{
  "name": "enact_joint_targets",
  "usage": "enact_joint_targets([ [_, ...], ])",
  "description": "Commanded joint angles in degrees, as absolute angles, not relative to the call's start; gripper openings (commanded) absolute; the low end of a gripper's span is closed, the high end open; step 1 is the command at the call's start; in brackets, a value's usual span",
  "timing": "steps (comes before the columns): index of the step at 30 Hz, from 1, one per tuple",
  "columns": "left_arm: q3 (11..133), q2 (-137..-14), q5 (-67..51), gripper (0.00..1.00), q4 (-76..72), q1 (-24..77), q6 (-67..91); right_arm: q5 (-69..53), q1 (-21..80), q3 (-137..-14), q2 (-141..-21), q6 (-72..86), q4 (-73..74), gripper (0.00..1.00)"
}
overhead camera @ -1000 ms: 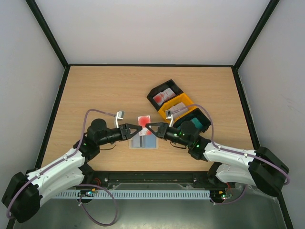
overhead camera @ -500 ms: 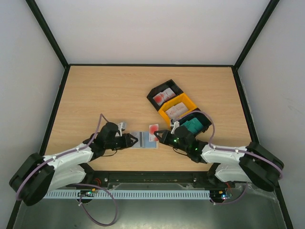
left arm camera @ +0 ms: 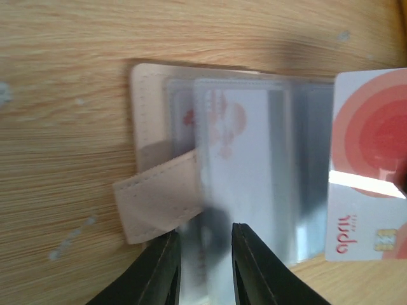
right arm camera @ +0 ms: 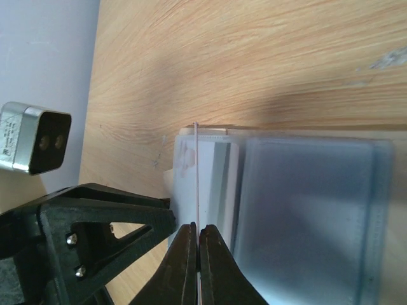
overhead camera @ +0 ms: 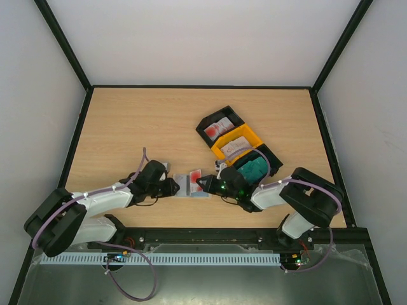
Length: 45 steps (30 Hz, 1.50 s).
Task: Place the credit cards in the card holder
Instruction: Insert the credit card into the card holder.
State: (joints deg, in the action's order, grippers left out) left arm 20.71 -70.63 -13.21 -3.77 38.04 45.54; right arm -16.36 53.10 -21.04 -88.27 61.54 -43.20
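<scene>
The card holder [overhead camera: 184, 186] lies open on the table, its clear sleeves [left arm camera: 254, 159] and beige strap [left arm camera: 159, 203] facing up. One card shows inside a sleeve [left arm camera: 222, 121]. My left gripper [overhead camera: 175, 187] is at its left edge. In the left wrist view this left gripper [left arm camera: 202, 232] has its jaws a narrow way apart over a clear sleeve. My right gripper [overhead camera: 201, 183] is shut on a white credit card with red print [overhead camera: 195, 174]. That card is edge-on [right arm camera: 197, 171] over the holder's sleeves [right arm camera: 305, 210], and its red face [left arm camera: 369, 190] also shows.
Three open bins stand in a row behind the right arm. The black bin [overhead camera: 206, 122] holds white and red cards, the orange bin [overhead camera: 252, 135] holds pale cards, and another black bin [overhead camera: 272, 157] holds teal cards [overhead camera: 253, 169]. The table's near edge runs just below both grippers.
Both grippers have dropped and drawn in toward the holder. The left one has come to its left edge. The right one has brought the red-print card from above the holder down onto its sleeves.
</scene>
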Motion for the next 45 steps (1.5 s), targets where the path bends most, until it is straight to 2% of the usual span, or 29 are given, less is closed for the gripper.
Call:
enact_joint_targets([
  [1, 21.1, -71.2, -8.4, 0.24, 3.8, 38.3, 43.3, -17.8, 54.1, -22.4, -91.7, 62.3, -50.6, 0.02],
  [13, 20.8, -70.1, -8.5, 0.19, 4.2, 38.3, 42.7, -11.3, 55.0, -22.0, -94.6, 66.2, -47.9, 0.02],
  [28, 20.1, -70.6, -10.1, 0.19, 2.2, 38.3, 43.0, -15.5, 55.9, -23.0, -102.1, 71.6, -54.6, 0.02],
  [45, 19.9, -70.8, -10.6, 0.20, 1.5, 38.3, 43.2, -19.2, 57.2, -24.8, -105.2, 72.4, -54.8, 0.02],
])
